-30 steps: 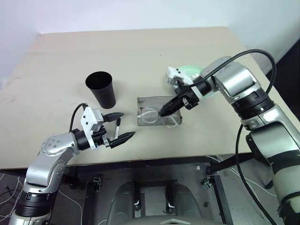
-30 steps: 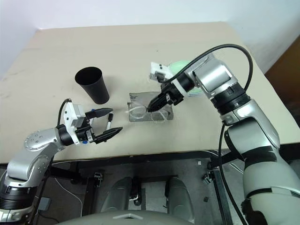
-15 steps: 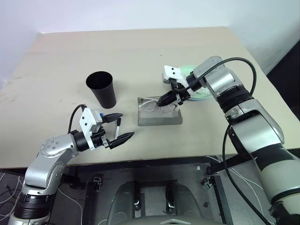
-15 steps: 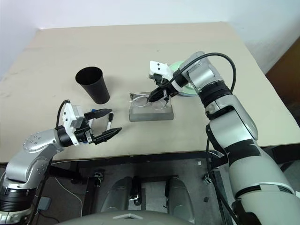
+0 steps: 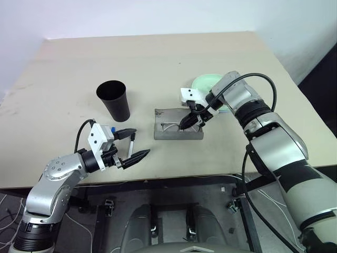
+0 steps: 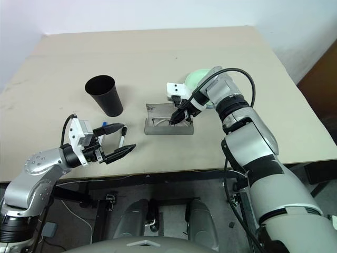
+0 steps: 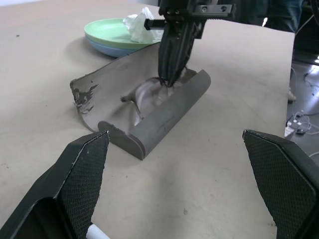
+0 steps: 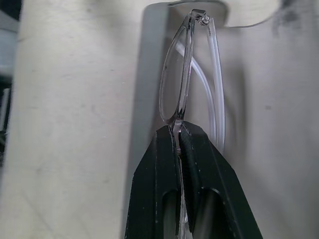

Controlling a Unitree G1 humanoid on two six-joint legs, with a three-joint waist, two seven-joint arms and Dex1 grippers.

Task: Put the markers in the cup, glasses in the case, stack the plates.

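The grey case lies open at mid-table, its lid tilted back. My right gripper reaches down into it, shut on the clear-lensed glasses at the bridge, and the glasses hang inside the case. My left gripper hovers open near the front edge. A white marker with a black cap lies on the table between its fingers. The black cup stands upright behind the left gripper. The mint green plate rests on the light blue one behind the case.
The beige table stretches wide behind the cup and case. Its front edge runs well in front of the case. Something white and crumpled shows above the plates.
My right gripper has come down with the glasses into the open case, and its arm has folded in. The left gripper has not moved.
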